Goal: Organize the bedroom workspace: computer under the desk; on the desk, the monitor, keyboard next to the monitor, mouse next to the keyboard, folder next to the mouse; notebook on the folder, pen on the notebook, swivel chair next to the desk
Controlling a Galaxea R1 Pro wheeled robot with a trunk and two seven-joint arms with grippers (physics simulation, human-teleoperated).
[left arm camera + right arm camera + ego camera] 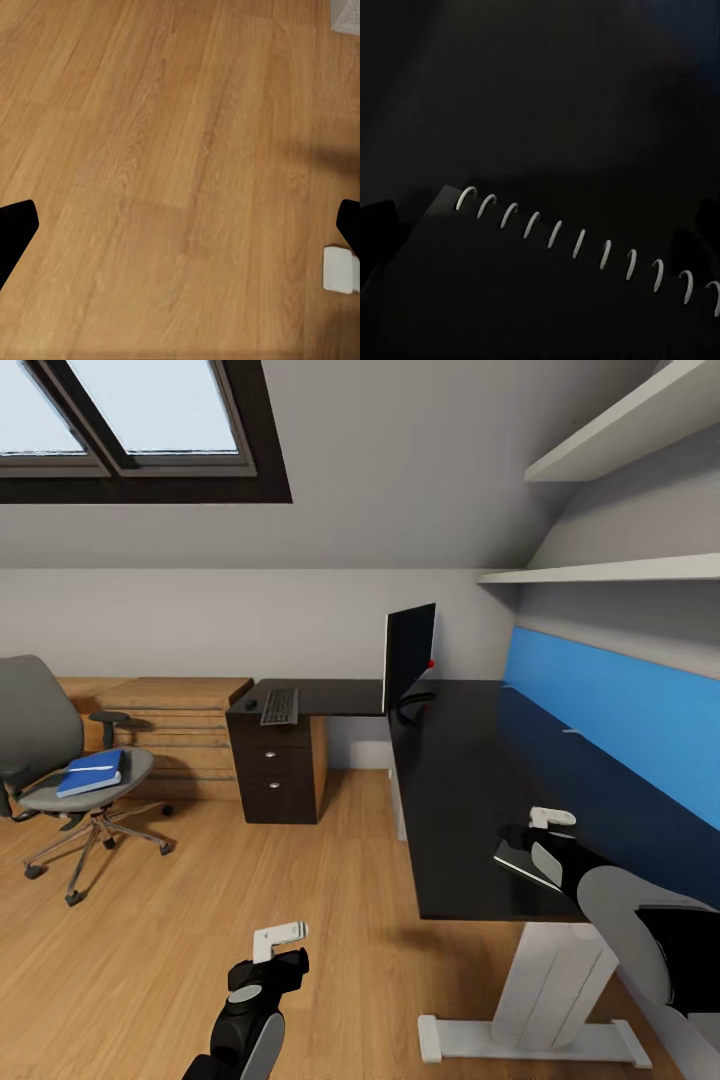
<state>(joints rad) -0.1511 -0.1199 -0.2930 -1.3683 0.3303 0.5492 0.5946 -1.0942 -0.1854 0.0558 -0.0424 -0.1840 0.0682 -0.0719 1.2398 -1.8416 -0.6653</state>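
Notebook (540, 292): black cover, white spiral rings along one edge, lying on the glossy black surface (470, 780) directly beneath the right gripper (545, 840); in the head view part of it shows at that gripper's near side (515, 860). Right gripper: hangs just above the notebook; dark fingertips show at both edges of the right wrist view, well apart, nothing between them.

Surface: long L-shaped black top, white leg (545, 985), blue back panel (620, 710) on the side beyond the right gripper, dark drawers (275, 765) under the far wing.

Monitor (408, 650): upright at the corner of the surface, well ahead of the right gripper, red dot at a lower corner.

Keyboard (280, 705): on the far wing, to the left of the monitor; small dark object just beside it, too small to identify.

Left gripper (280, 938): over bare wood floor (165, 150), off the surface's near edge; black fingertips far apart, empty.

Folder (92, 772): blue, on the seat of the swivel chair (60, 760), far ahead of the left gripper and well apart from the surface.

Room: low light-wood cabinet (170, 730), skylight (130, 420), wall shelves (620, 570).
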